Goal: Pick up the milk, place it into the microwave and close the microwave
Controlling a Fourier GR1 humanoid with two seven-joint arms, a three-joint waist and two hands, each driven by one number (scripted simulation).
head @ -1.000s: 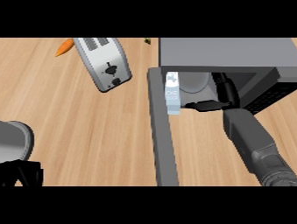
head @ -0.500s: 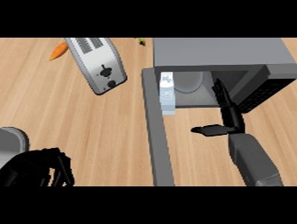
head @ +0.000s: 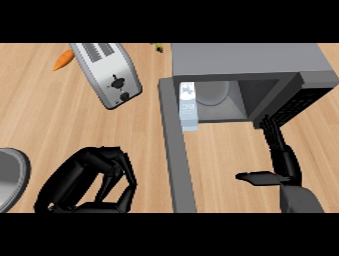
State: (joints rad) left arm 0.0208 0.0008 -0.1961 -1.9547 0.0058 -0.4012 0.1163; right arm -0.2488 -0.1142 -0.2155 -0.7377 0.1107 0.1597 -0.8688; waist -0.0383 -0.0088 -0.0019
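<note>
The right hand [head: 279, 155] stretches open toward the microwave [head: 246, 65], empty; the milk [head: 189, 106] stands inside; the left hand [head: 91, 182] curls closed.

A toaster [head: 108, 75] lies beside a carrot [head: 63, 60], perhaps touching it.

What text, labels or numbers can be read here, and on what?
None can be read.
Milk: a small blue mark on its white side, too blurred to read.
Toaster: a dark knob and slots, no lettering visible.
Microwave: dark panel at its right, no legible digits or words.
</note>
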